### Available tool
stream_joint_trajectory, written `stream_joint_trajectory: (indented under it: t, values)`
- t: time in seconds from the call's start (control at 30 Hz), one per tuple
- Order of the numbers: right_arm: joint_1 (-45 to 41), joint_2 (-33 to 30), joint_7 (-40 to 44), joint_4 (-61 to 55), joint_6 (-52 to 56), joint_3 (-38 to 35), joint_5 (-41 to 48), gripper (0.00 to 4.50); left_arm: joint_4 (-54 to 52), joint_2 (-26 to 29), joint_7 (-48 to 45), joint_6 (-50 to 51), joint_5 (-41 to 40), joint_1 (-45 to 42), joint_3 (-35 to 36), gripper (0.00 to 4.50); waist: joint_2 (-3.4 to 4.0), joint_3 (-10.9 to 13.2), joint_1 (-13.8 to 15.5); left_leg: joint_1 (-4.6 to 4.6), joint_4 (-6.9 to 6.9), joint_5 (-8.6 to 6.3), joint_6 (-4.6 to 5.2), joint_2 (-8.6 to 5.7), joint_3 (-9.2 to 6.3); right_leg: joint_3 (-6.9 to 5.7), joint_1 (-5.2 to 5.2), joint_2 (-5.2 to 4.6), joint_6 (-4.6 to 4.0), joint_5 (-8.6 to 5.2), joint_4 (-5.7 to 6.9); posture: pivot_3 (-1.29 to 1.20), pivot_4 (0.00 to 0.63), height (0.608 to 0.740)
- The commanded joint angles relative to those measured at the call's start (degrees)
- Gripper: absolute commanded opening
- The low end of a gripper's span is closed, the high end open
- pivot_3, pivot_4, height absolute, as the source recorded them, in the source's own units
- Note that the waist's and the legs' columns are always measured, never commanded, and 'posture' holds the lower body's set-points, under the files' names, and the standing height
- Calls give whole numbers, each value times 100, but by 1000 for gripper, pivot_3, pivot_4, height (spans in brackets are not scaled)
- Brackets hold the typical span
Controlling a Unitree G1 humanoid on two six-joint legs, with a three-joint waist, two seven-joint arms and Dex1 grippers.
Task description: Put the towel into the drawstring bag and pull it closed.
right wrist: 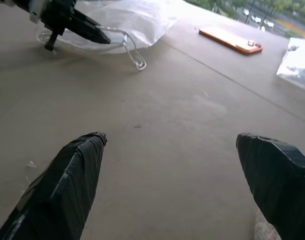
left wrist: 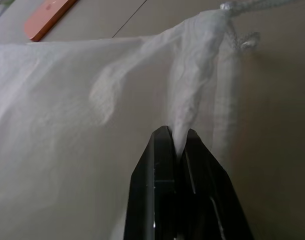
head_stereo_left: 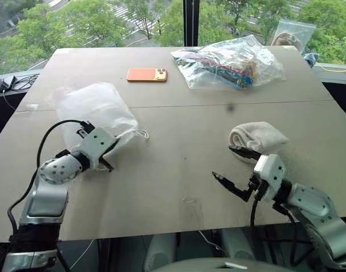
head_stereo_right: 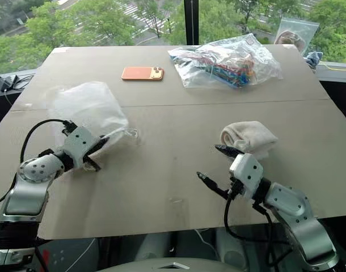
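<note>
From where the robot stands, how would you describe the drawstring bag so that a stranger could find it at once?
Look at the wide table and go to its left side, in front of the orange phone. There lies the drawstring bag, its edge pinched by the left gripper. Unlike the clear plastic bag of colourful items at the far side, it is milky white, with a thin white cord.

A grey-brown table [head_stereo_left: 178, 187] by tall windows [head_stereo_left: 105, 22] — green trees [head_stereo_left: 59, 25] outside.
</note>
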Motion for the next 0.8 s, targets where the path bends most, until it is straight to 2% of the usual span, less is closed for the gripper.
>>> stream_joint_trajectory:
  t: [0.03, 0.1, 0.23, 0.27, 0.37, 0.47, 0.57, 0.67, 0.8]
  values:
    - [-573, 11, -502, -489, 1028, -1101, 1348, 4500, -609, 232, -544, 1384, -1295, -624, 208, 19, 4, 2, -4, 0, 0, 0, 0, 0, -2, -1, 0, 3, 0, 0, 2, 0, 150, 740]
    - [-971, -105, -786, -322, 1434, -1679, 1707, 4500, -786, 145, -458, 1719, -1506, -893, 60, 19, 4, 3, -10, 1, 1, 0, 1, 0, -1, 0, 1, 3, 5, -3, 4, 0, 150, 740]
    - [-1558, -519, -883, 368, 2145, -2147, 2065, 4500, -937, -134, -31, 2022, -1496, -1221, -227, 19, 2, 2, -14, 4, 1, 0, 1, -4, 7, 8, 3, 3, 6, -1, 1, 0, 150, 740]
    - [-1645, -679, -854, 553, 2161, -2093, 1897, 4500, -963, -192, 49, 2060, -1469, -1275, -287, 19, 4, 2, -14, 4, 1, 0, 1, -2, 6, 9, 2, 6, 2, 1, 1, 0, 150, 740]
    - [-2155, -1095, -575, 2065, 2370, -1678, 1442, 4500, -826, -437, 518, 1999, -1036, -1511, -701, 19, 4, 5, -17, 0, 0, 0, 2, -2, 8, 10, -1, 8, 0, 1, 1, 0, 150, 740]
    - [-2611, -1090, -74, 3364, 2402, -1326, 1356, 4500, -731, -630, 691, 1931, -915, -1713, -876, 19, -1, 3, -18, 0, 3, 0, 2, -5, 14, 16, 2, 6, 2, 2, -4, 0, 150, 740]
    - [-3062, -1155, 566, 4490, 2055, -631, 825, 4500, -689, -717, 761, 1875, -837, -1832, -967, 19, 6, 7, -45, -1, 1, 0, 3, -3, 15, 18, -3, 9, 1, 1, -2, 0, 150, 740]
    - [-3309, -1197, 1213, 5187, 1719, 0, 352, 4500, -655, -729, 785, 1777, -746, -1858, -984, 19, 2, 3, -123, 1, -1, 0, 3, -2, 17, 21, -5, 10, 1, 2, -1, 0, 150, 740]
    - [-3363, -1171, 1586, 5353, 1114, 80, 25, 4500, -685, -722, 932, 1744, -667, -1766, -895, 19, -13, -6, -182, 8, 1, 0, 3, -1, 19, 24, 3, 10, 3, 3, -3, 0, 150, 740]
